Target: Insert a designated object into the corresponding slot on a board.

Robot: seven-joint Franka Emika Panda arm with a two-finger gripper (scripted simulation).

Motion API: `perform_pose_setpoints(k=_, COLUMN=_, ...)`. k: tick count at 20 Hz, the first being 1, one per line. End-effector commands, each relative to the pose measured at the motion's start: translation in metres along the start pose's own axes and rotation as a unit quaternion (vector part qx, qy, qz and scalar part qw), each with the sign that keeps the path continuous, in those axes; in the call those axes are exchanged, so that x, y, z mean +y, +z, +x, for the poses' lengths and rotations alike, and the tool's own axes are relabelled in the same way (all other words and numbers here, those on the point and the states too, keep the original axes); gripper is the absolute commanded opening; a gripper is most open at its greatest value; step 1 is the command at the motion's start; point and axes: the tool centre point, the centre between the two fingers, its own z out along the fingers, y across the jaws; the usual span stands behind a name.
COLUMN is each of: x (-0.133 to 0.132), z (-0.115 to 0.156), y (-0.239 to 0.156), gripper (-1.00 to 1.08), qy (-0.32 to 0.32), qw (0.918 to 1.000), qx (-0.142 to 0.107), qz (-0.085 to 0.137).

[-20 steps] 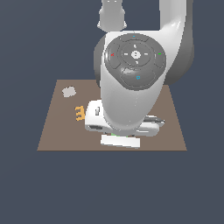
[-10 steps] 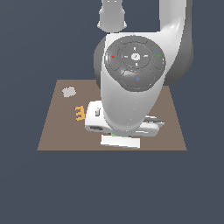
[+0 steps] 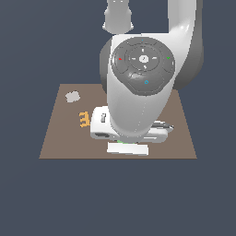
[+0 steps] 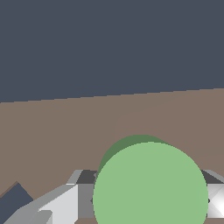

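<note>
In the wrist view the green disc (image 4: 151,186) sits between my gripper's (image 4: 146,199) two grey-white fingers (image 4: 57,205), which stand against its two sides. Its darker green side shows beyond the flat top. The brown board (image 4: 65,127) lies beneath. A dark corner (image 4: 15,197) of a cut-out shows at the frame's edge. The round hole is hidden. In the exterior view my arm covers the middle of the board (image 3: 60,138); the gripper (image 3: 127,147) is low near the board's front edge, with a sliver of green (image 3: 120,142) showing.
A pale blob (image 3: 72,96) lies at the board's far corner on the exterior view's left. An orange comb-shaped piece (image 3: 84,119) lies beside my hand. Dark floor surrounds the board.
</note>
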Motion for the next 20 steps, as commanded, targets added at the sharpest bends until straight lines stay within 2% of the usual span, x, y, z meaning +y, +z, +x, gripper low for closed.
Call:
perform_pose_setpoints(k=1, x=-0.001, z=-0.001, y=0.0, gripper=-1.0, qy=-0.013, qw=0.9999, qx=0.0, qz=0.0)
perform_pose_setpoints(k=7, x=-0.006, z=-0.007, y=-0.001, gripper=-1.0, qy=-0.065, qw=0.9979, qx=0.0, qz=0.0)
perform_pose_setpoints(k=12, x=-0.01, z=-0.014, y=-0.002, gripper=-1.0, qy=-0.13, qw=0.9915, qx=0.0, qz=0.0)
perform_pose_setpoints(k=16, x=-0.013, z=-0.022, y=-0.002, gripper=-1.0, qy=-0.196, qw=0.9806, qx=0.0, qz=0.0)
perform_pose_setpoints(k=20, x=-0.016, z=-0.032, y=-0.003, gripper=-1.0, qy=-0.272, qw=0.9622, qx=0.0, qz=0.0)
